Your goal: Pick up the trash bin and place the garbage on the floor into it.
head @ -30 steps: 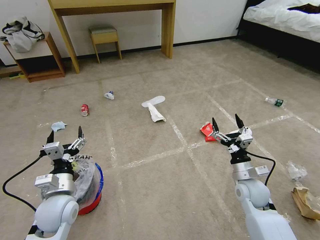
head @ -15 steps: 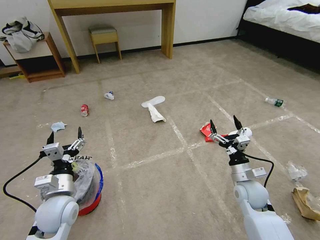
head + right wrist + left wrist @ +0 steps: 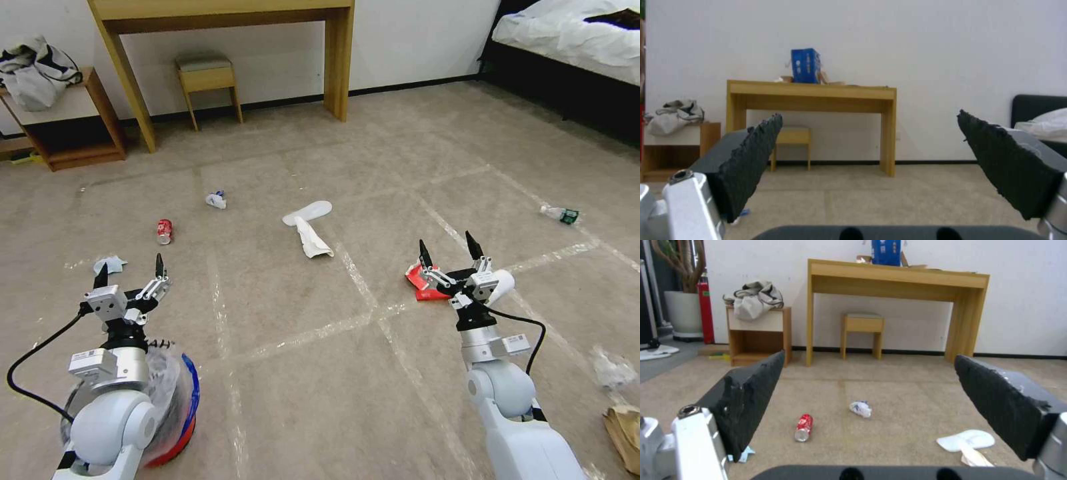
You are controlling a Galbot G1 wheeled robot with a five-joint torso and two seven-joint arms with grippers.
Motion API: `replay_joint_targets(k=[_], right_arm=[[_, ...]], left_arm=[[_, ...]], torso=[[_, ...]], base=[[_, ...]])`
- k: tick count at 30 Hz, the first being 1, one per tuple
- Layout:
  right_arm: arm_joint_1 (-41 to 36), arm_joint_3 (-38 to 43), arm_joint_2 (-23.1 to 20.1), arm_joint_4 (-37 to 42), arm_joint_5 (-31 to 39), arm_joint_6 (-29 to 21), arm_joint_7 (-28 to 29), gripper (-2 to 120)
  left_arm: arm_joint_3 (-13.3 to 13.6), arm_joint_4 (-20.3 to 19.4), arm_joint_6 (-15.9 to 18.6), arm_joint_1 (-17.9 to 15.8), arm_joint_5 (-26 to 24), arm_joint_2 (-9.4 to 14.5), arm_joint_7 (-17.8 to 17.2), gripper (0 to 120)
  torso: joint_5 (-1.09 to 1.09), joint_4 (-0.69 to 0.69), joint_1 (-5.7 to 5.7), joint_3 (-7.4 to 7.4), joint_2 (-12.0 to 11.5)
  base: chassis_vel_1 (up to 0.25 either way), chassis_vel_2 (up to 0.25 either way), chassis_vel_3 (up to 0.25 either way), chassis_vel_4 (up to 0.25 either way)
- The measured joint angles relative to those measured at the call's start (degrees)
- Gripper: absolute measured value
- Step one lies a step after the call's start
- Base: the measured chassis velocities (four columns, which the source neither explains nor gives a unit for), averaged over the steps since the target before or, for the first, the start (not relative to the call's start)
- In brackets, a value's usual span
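Trash bin (image 3: pixel 179 407) under the left arm, soda can (image 3: pixel 164 231) ahead of it, wrapper (image 3: pixel 420 279) just beyond the right tool (image 3: pixel 449 252).

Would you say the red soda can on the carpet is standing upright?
No, the red soda can lies on its side on the carpet, beyond the open left pincer.

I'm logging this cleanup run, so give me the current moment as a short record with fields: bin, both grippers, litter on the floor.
bin: red trash bin with clear bag, on the carpet beside the left arm, not lifted
left gripper: open, empty, raised above the floor ahead of the bin
right gripper: open, empty, over the red wrapper
litter near left: red can, blue cloth, crumpled paper
litter near right: clear bottle, brown paper bag
not litter: white slippers
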Motion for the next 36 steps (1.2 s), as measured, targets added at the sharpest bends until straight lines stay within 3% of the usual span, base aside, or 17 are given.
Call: replay_joint_targets(k=[6, 7, 8, 11, 12, 13, 14, 15, 16, 17, 18, 20, 24, 28, 32, 33, 36], right_arm=[[-0.01, 0.21, -0.2, -0.12, 0.37, 0.2, -0.12, 100], [0.08, 0.41, -0.7, -0.23, 1.15, 0.23, -0.12, 100], [0.08, 0.41, -0.7, -0.23, 1.15, 0.23, -0.12, 100], [0.57, 0.52, -1.78, -0.98, 2.38, 0.29, -0.11, 100], [0.57, 0.52, -1.78, -0.98, 2.38, 0.29, -0.11, 100], [0.74, 0.46, -2.19, -1.3, 2.82, 0.31, -0.12, 100], [0.96, 0.44, -2.85, -1.71, 3.25, 0.45, -0.11, 100], [0.96, 0.44, -2.85, -1.71, 3.25, 0.45, -0.11, 100], [1.0, 0.45, -3.09, -1.81, 3.33, 0.56, -0.12, 100], [1.02, 0.57, -3.72, -2.01, 3.59, 0.91, -0.18, 100], [1.02, 0.57, -3.72, -2.01, 3.59, 0.91, -0.18, 100], [1.25, 0.56, -3.76, -2.51, 3.68, 1.34, -0.39, 100], [1.33, 0.3, -3.29, -3.12, 3.71, 1.55, -0.56, 100], [1.43, -0.35, -2.83, -4.25, 3.69, 1.91, -0.84, 100], [1.55, -0.4, -2.94, -4.59, 3.69, 2.03, -0.94, 100], [1.55, -0.36, -3.07, -4.93, 3.72, 2.25, -1.06, 100], [1.33, -0.23, -3.12, -5.4, 3.77, 2.75, -1.35, 100]], left_arm=[[-0.57, -1.92, 2.1, 0.65, -0.12, 0.81, -1.39, 100], [-2.62, -4.57, 6.13, 2.12, 0.75, 2.67, -3.87, 100], [-2.62, -4.57, 6.13, 2.12, 0.75, 2.67, -3.87, 100], [-8.76, -11.63, 16.12, 6.28, -5.6, 6.7, -7.97, 100], [-8.76, -11.63, 16.12, 6.28, -5.6, 6.7, -7.97, 100], [-11.83, -13.7, 19.14, 8.04, -8.46, 8.96, -9.34, 100], [-17.9, -16.28, 24.1, 11.15, -15.15, 14.03, -11.94, 100], [-17.9, -16.28, 24.1, 11.15, -15.15, 14.03, -11.94, 100], [-20.31, -16.95, 26.03, 12.27, -17.85, 15.98, -12.71, 100], [-30.29, -18.22, 32.93, 17.35, -27.55, 23.31, -14.6, 100], [-30.29, -18.22, 32.93, 17.35, -27.55, 23.31, -14.6, 100], [-39.21, -16.88, 38.92, 23.16, -34.18, 28.8, -14.03, 100], [-41.8, -13.87, 42.62, 24.82, -36.65, 30.08, -12.54, 100], [-42.4, -6.18, 46.03, 25.27, -39.23, 31.87, -8.19, 100], [-41.48, -3.2, 46.96, 24.71, -42.81, 32.59, -7.53, 100], [-39.88, -0.7, 47.48, 23.55, -45.06, 32.85, -7.54, 100], [-37.62, 0.93, 47.41, 22.92, -48.12, 32.86, -6.62, 100]], torso=[[-0.01, -0.01, -0.01, -0.02, 0.0], [-0.02, -0.01, -0.02, -0.03, 0.01], [-0.02, -0.01, -0.02, -0.03, 0.01], [0.0, 0.0, -0.02, -0.03, 0.01], [0.0, 0.0, -0.02, -0.03, 0.01], [-0.03, 0.0, -0.02, -0.02, 0.0], [-0.05, 0.01, -0.02, -0.03, 0.01], [-0.05, 0.01, -0.02, -0.03, 0.01], [-0.03, 0.01, -0.02, -0.03, 0.01], [0.02, 0.0, -0.02, -0.03, 0.01], [0.02, 0.0, -0.02, -0.03, 0.01], [-0.01, -0.01, -0.02, -0.03, 0.03], [-0.04, -0.01, -0.02, -0.02, 0.02], [-0.05, 0.0, -0.02, -0.02, 0.02], [-0.02, 0.01, -0.02, -0.02, 0.02], [-0.03, 0.0, -0.02, -0.02, 0.02], [-0.02, 0.0, -0.02, -0.02, 0.02]], base=[[-0.019, 0.007, 0.009, -0.018], [0.0, 0.0, 0.0, 0.0], [0.0, 0.0, 0.0, 0.0], [0.0, 0.0, 0.0, 0.0], [0.0, 0.0, 0.0, 0.0], [0.0, 0.0, 0.0, 0.0], [0.0, 0.0, 0.0, 0.0], [0.0, 0.0, 0.0, 0.0], [0.0, 0.0, 0.0, 0.0], [0.0, 0.0, 0.0, 0.0], [0.0, 0.0, 0.0, 0.0], [0.0, 0.0, 0.0, 0.0], [0.0, 0.0, 0.0, 0.0], [0.0, 0.0, 0.0, 0.0], [0.0, 0.0, 0.0, 0.0], [0.0, 0.0, 0.0, 0.0], [0.0, 0.0, 0.0, 0.0]])
